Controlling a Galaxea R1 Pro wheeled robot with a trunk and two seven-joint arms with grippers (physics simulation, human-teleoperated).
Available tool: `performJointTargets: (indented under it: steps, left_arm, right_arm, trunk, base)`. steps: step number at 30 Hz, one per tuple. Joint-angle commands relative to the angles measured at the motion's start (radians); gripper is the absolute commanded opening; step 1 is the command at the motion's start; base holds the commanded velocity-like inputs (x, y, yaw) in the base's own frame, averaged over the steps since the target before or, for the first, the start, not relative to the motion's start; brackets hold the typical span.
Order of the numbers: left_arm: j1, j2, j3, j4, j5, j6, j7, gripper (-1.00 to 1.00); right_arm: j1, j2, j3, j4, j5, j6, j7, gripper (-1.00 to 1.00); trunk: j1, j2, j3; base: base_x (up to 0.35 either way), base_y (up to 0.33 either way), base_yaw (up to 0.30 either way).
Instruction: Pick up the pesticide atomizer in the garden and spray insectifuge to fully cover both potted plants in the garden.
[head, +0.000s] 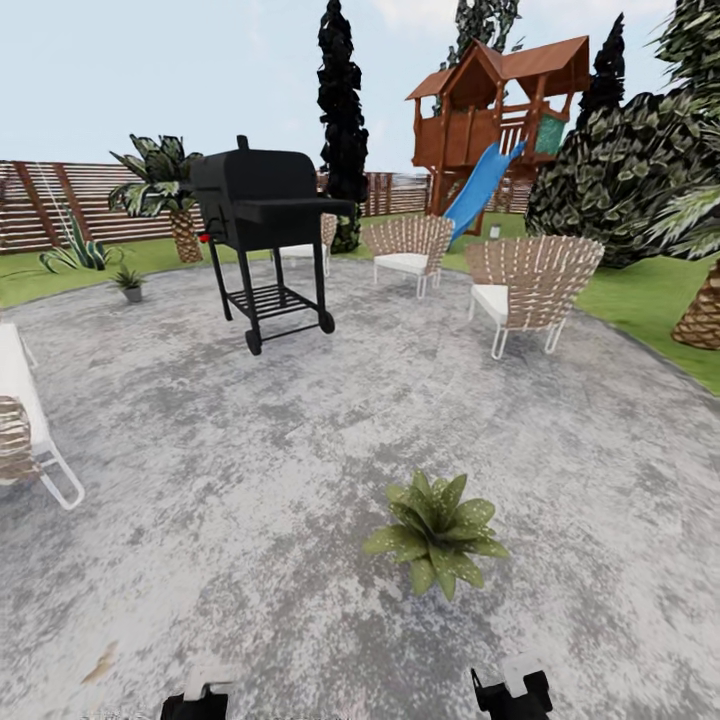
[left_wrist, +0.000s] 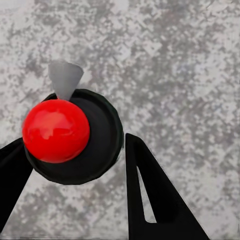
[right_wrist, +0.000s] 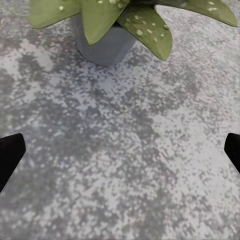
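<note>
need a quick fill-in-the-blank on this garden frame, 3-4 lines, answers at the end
1. The left gripper is shut on the ____, a dark bottle with a red top.
2. The near plant has whitish ____ on its leaves.
3. The right gripper is ____, holding nothing.
4. The far plant stands to the ____ of the grill.

Answers: atomizer; specks; open; left

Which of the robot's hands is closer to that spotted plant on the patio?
The right hand is closer, just below the plant. The left hand sits farther off to its left.
</note>
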Motion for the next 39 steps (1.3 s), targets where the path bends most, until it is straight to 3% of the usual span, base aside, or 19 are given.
performJointTargets:
  steps: [1,9,17,30,39]
  left_arm:
    - [-0.001,0.0,-0.009,0.0,0.008,-0.002,0.003,-1.0]
    - [-0.001,0.0,-0.009,0.001,0.011,-0.003,0.003,-1.0]
    - [-0.001,0.0,-0.01,0.001,0.011,-0.003,0.003,-1.0]
    - [-0.001,0.0,-0.01,0.001,0.009,-0.003,0.003,-1.0]
    - [-0.001,0.0,-0.01,0.001,0.009,-0.001,0.002,-1.0]
  right_arm:
    - [0.0,0.0,-0.004,0.001,0.011,-0.003,-0.006,1.0]
    - [-0.001,0.0,-0.004,0.001,0.011,-0.003,-0.006,1.0]
    - [-0.001,0.002,-0.004,0.001,0.011,-0.003,-0.006,1.0]
    - [-0.001,0.001,-0.004,0.001,0.012,-0.003,-0.006,1.0]
    - [0.0,0.001,-0.004,0.002,0.013,-0.003,-0.006,1.0]
  trunk:
    - [0.0,0.0,-0.002]
    - [0.0,0.0,-0.007]
    - [0.0,0.0,-0.007]
    - [0.0,0.0,-0.017]
    - [0.0,0.0,-0.023]
  base:
    - [0.0,0.0,0.239]
    - [0.0,0.0,0.168]
    - [0.056,0.303,0.039]
    - [0.077,0.308,0.227]
    - [0.246,0.203,0.237]
